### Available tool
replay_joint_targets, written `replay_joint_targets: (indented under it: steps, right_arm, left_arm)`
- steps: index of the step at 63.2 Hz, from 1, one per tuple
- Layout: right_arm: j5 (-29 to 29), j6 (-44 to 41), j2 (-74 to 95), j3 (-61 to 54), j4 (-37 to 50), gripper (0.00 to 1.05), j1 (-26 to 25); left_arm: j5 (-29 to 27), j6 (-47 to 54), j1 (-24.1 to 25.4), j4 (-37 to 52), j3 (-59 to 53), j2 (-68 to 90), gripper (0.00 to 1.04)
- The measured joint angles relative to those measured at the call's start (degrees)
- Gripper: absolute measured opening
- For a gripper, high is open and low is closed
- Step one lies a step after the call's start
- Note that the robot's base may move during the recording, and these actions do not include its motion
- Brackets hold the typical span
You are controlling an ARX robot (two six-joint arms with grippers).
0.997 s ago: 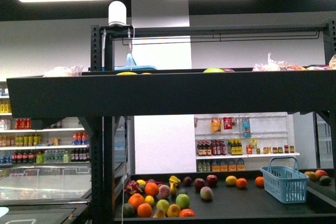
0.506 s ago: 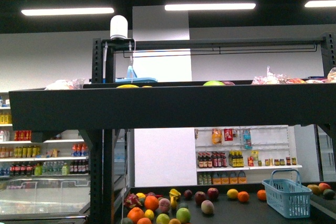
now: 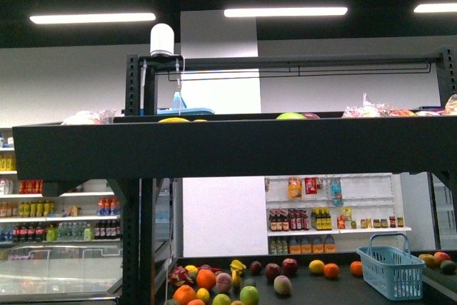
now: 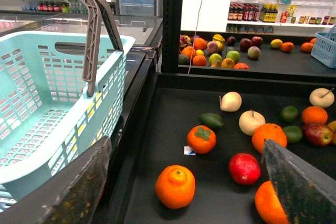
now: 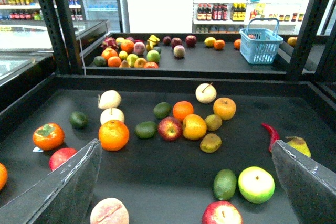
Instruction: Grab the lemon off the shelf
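The shelf is a black metal rack with deep dark tiers. In the right wrist view its tier carries scattered fruit. A yellow-orange round fruit beside a red apple looks most like the lemon; I cannot be sure. My right gripper hangs open above the tier's near part, well short of that fruit, nothing between its fingers. My left gripper is open over the same tier, above an orange and a red fruit. Neither gripper shows in the front view.
A pale green basket with a grey handle stands close beside the left gripper. A green apple, an avocado and a peach lie near the right gripper. A blue basket sits on the rack behind. Black uprights frame the tier.
In the front view the whole scene has slid downward, so the upper tier sits lower and less of the far fruit shows.
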Motion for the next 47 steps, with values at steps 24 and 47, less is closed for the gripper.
replay_joint_targets:
  steps: [24,47]
  right_arm:
    - [0.0,0.0,0.0,0.0,0.0,0.97,0.0]
    - [0.0,0.0,0.0,0.0,0.0,0.97,0.0]
  left_arm:
    - [0.0,0.0,0.0,0.0,0.0,0.0,0.97]
    - [0.0,0.0,0.0,0.0,0.0,0.0,0.97]
